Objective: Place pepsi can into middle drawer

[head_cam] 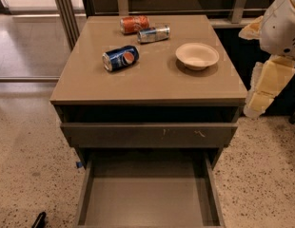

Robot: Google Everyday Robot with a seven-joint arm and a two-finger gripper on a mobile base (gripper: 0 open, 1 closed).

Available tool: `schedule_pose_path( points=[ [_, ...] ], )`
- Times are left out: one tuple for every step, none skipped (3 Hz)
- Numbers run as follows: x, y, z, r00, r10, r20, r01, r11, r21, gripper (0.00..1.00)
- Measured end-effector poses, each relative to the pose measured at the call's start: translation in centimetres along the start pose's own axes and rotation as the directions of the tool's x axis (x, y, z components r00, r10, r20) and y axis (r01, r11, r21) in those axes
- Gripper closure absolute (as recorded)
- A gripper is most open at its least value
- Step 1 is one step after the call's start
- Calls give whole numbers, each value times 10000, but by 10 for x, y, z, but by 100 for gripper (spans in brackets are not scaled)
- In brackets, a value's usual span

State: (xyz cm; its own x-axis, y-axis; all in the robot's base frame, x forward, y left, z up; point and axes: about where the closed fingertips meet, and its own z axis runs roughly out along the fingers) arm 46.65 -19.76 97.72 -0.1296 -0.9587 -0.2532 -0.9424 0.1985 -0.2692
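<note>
The pepsi can point(120, 58) lies on its side on the left part of the cabinet top point(152, 82), dark blue with its logo facing up. The middle drawer point(147, 204) is pulled open at the bottom of the view and its flat floor holds nothing. My arm hangs beside the cabinet's right edge. My gripper point(256, 106) is at its pale lower end, off the cabinet top and far to the right of the can. It holds nothing that I can see.
An orange-red can point(134, 24) and a slim silver-and-blue can point(153, 33) lie at the back of the top. A cream bowl point(197, 56) stands at the right. A shut drawer front with pale scratches point(150, 135) sits above the open drawer. Speckled floor surrounds the cabinet.
</note>
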Motion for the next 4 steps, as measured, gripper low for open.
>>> schedule_pose_path(
  points=[
    [5,-26,23,9979,97,646,-119,9994,337,0],
    [-9,-74,59,9871,-591,1488,533,9977,427,0],
    [-35,-120,88,9623,-1365,2353,1318,9906,357,0],
    [-68,-150,127,9333,-2120,2900,2286,9732,-243,0]
  ],
)
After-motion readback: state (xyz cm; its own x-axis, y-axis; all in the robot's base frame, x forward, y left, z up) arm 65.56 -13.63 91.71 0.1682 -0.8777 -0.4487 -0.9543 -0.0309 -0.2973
